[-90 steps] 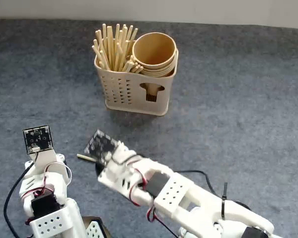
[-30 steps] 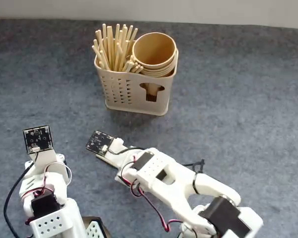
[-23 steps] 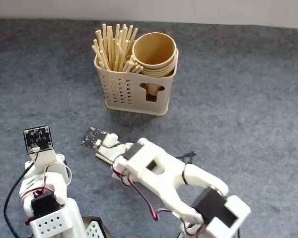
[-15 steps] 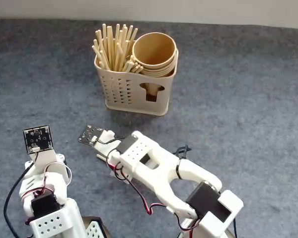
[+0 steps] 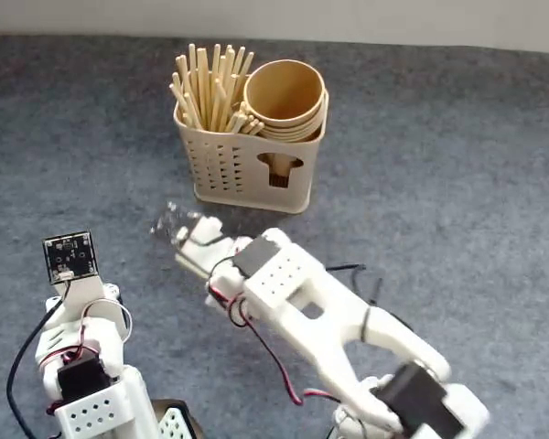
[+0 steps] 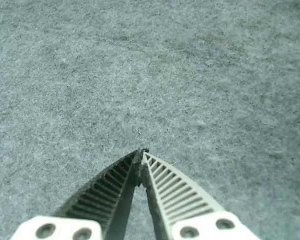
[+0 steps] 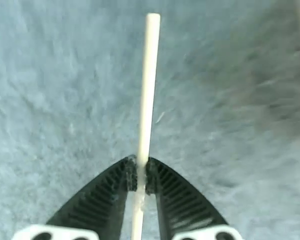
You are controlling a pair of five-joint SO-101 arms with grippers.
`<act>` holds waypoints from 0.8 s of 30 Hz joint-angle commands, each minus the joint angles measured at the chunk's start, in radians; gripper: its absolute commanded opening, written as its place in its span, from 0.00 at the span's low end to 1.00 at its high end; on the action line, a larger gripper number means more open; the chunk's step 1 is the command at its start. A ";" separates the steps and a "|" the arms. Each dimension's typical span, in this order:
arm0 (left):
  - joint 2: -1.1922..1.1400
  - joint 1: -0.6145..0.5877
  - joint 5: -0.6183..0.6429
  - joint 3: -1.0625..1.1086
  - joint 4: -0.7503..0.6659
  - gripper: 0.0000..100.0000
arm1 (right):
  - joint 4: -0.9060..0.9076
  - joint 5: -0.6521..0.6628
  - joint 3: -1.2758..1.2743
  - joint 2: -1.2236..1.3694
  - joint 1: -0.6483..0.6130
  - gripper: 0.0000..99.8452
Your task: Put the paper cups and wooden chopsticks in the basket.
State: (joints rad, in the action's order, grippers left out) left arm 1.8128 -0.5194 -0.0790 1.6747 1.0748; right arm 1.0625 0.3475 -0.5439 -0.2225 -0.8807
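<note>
Step in hand, as I judged it: carrying a single chopstick to the basket. Right pincer was clenched on one wooden chopstick, gripped low on the stick, with most of its length sticking out ahead of the tips, apart from the grey table. In the high view the right arm reached from the front edge toward the basket, its wrist end just short of the basket's front wall.

Left pincer was clenched on nothing, tips touching and pointed down at bare table. The left arm sat by the front left corner.

The basket stood near the far edge, a bit left of middle. The bundle of chopsticks stood in the compartment toward the left edge. The stacked paper cups sat in the compartment toward the right edge. No loose cups or sticks lay on the table, so this looked like the last piece.

Next move probably calls for lifting above the rim, tipping the stick upright over the chopstick compartment, then releasing.

Room: open table lay to the right and the left of the basket, but there was only a short gap between wrist and front wall. The compartment was crowded, so the tip could catch the rim or the standing sticks.
</note>
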 commanded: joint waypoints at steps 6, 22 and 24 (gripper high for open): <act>0.001 -0.010 -0.005 0.021 0.002 0.02 | 0.002 0.005 0.059 -0.314 0.056 0.01; 0.001 -0.010 -0.005 0.021 0.002 0.02 | -0.334 0.009 0.363 -0.397 0.074 0.01; 0.001 -0.010 -0.005 0.021 0.002 0.02 | -0.406 0.011 0.395 -0.397 0.077 0.01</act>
State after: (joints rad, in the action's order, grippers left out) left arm 1.8128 -0.5194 -0.0790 1.6747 1.0748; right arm 0.8017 0.3475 -0.2631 -0.5815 -0.8270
